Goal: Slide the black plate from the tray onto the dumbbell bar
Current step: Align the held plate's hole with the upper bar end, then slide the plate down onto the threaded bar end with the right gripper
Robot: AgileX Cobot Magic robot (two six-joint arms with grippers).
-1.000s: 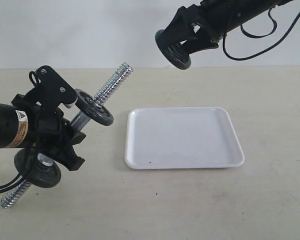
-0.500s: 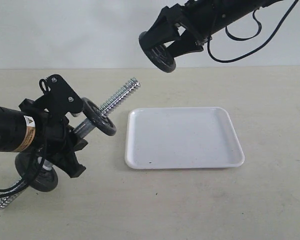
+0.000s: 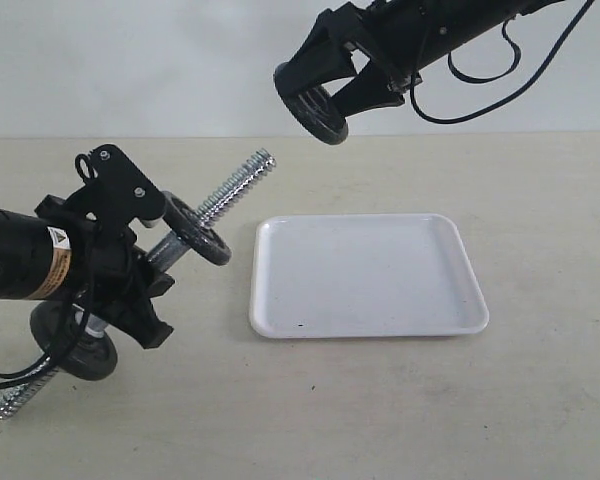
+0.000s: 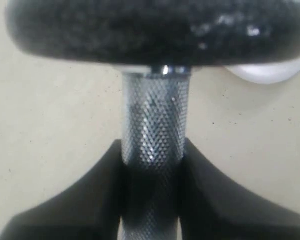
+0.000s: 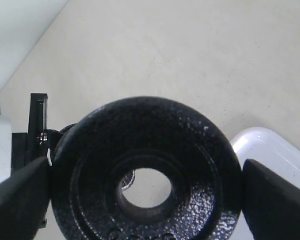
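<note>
Black plate is hanging in the air, pinched edge to edge by the right gripper, well clear of the tray. It has moved leftward and is now almost still near the raised threaded end of the dumbbell bar. The left gripper is clamping the bar's knurled middle. Hole and thread are not yet meeting, so alignment is still pending.

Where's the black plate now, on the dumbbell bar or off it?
Off. The right gripper holds the black plate in the air, apart from the dumbbell bar; nothing passes through its hole.
</note>
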